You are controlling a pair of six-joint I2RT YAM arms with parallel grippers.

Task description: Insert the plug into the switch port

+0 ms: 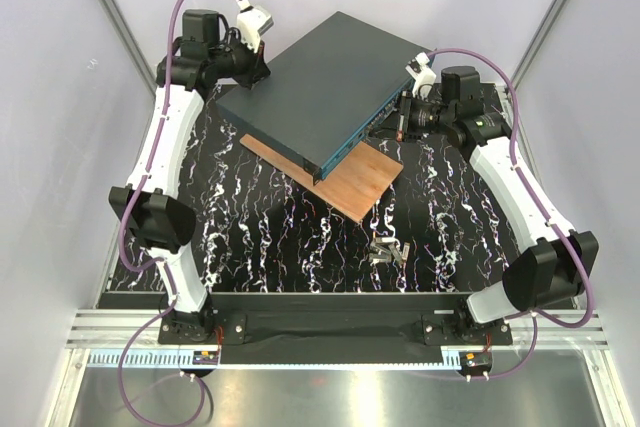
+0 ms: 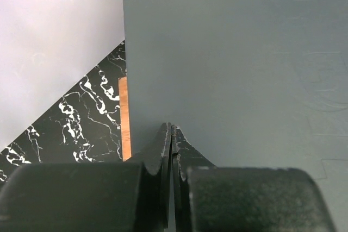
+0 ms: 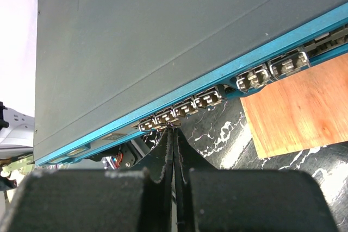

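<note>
The switch (image 1: 320,92) is a flat dark grey-teal box lying across a thin wooden board (image 1: 350,182). Its teal front face (image 3: 217,77) carries a row of small ports. My right gripper (image 3: 173,130) is shut, its fingertips touching the port row near the left group of ports. A small pale piece, possibly the plug (image 3: 174,126), shows right at the tips by a port mouth; I cannot tell more. My left gripper (image 2: 172,129) is shut and empty, its tips against the switch's back edge (image 2: 228,69).
A small metal-and-clear object (image 1: 388,249) lies on the black marbled mat (image 1: 270,237) in front of the board. White walls close in on both sides. The board's edge shows in the left wrist view (image 2: 125,118).
</note>
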